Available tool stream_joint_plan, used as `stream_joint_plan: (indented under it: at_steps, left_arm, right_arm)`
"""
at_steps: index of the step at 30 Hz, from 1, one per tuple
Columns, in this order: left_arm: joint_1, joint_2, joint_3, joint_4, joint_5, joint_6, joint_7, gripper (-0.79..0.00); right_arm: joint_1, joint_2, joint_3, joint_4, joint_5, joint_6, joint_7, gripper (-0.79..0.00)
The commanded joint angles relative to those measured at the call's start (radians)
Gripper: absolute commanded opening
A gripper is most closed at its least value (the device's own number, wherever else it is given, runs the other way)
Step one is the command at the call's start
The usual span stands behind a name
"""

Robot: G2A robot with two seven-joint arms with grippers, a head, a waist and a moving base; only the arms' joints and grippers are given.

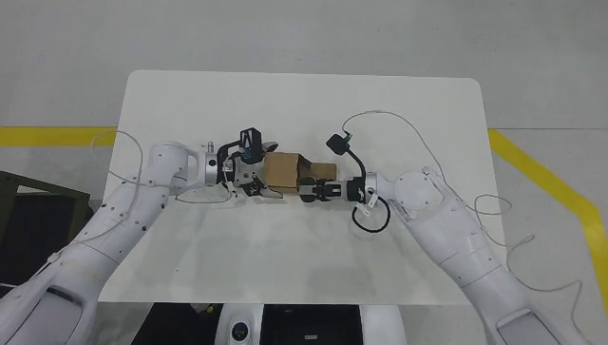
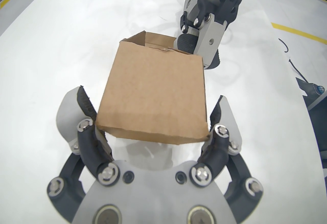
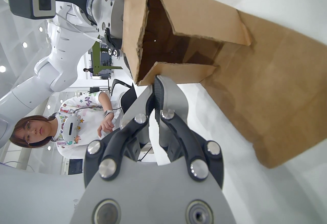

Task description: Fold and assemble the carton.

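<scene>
The brown carton [image 1: 285,169] lies on its side at the middle of the white table [image 1: 380,107], its closed end to the left and its open end to the right; the flaps [image 3: 184,73] there stand apart, one long flap lying flat on the table; the left gripper [image 2: 150,97] is open around the closed end, a finger to each side; the right gripper [image 3: 155,81] has its jaws pressed together, tips touching a flap's edge at the open end.
</scene>
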Motion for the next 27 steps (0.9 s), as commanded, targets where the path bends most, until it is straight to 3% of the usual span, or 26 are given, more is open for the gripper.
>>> stream_joint_plan:
  at_steps: [1,11,27]
  left_arm:
    - [0.0,-0.001,0.0,0.002,0.0,0.0,0.0,0.0]
    - [0.0,0.0,-0.005,0.015,-0.008,0.0,-0.003,0.0]
    - [0.012,0.002,-0.014,0.003,-0.042,0.0,-0.038,0.0]
  right_arm:
    - [0.014,-0.005,-0.011,0.017,0.006,-0.006,-0.001,-0.785]
    - [0.03,-0.007,-0.008,0.048,0.001,-0.023,-0.005,-0.785]
    - [0.096,-0.049,-0.085,0.127,0.029,-0.069,-0.031,-0.785]
